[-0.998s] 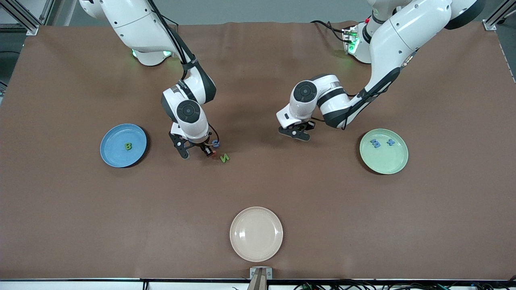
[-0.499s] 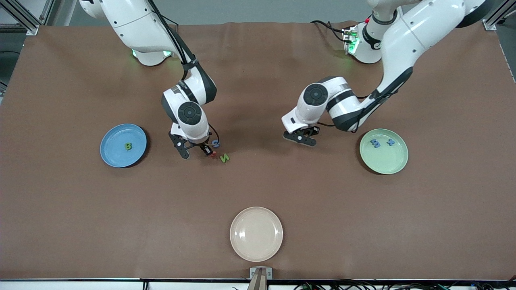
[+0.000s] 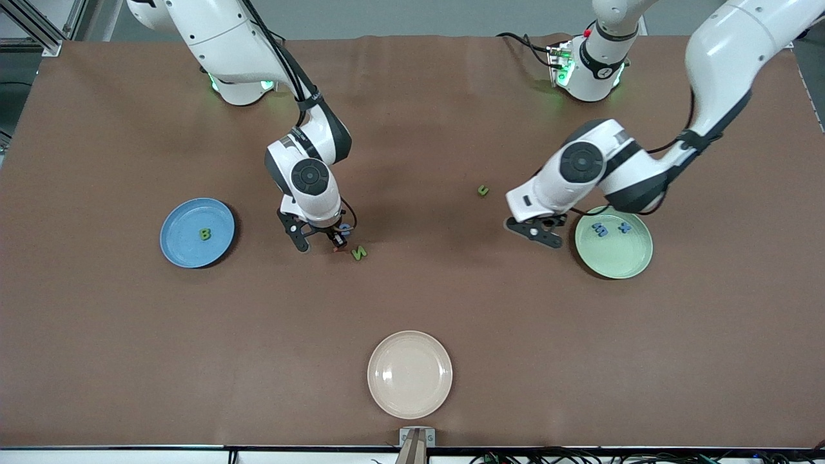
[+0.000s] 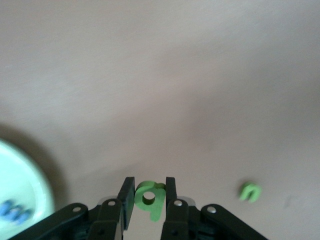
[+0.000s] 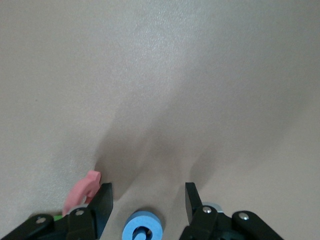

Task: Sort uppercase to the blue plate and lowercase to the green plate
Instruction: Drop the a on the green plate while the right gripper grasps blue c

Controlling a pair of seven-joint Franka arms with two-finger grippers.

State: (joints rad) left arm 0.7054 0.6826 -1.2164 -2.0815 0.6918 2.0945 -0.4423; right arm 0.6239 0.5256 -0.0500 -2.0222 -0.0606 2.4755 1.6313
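My right gripper (image 3: 319,240) is open and low over the table. In the right wrist view (image 5: 148,200) the blue G (image 5: 143,227) lies between its fingers and the pinkish-red Q (image 5: 82,192) lies just outside one finger. The G (image 3: 345,227), the Q (image 3: 339,249) and the green N (image 3: 359,252) lie close together. My left gripper (image 3: 540,235) is shut on a green d/p-like letter (image 4: 150,197) over the table beside the green plate (image 3: 635,261), which holds the blue m (image 3: 599,229) and x (image 3: 623,227). The blue plate (image 3: 184,216) holds the green B (image 3: 205,234).
A green u/n-like letter (image 3: 482,190) lies alone on the table between the two grippers and also shows in the left wrist view (image 4: 249,191). A cream plate (image 3: 409,374) sits near the table's front edge.
My left gripper has moved with the green letter toward the green plate, uncovering the u/n-like letter. My right gripper has shifted slightly over the G.
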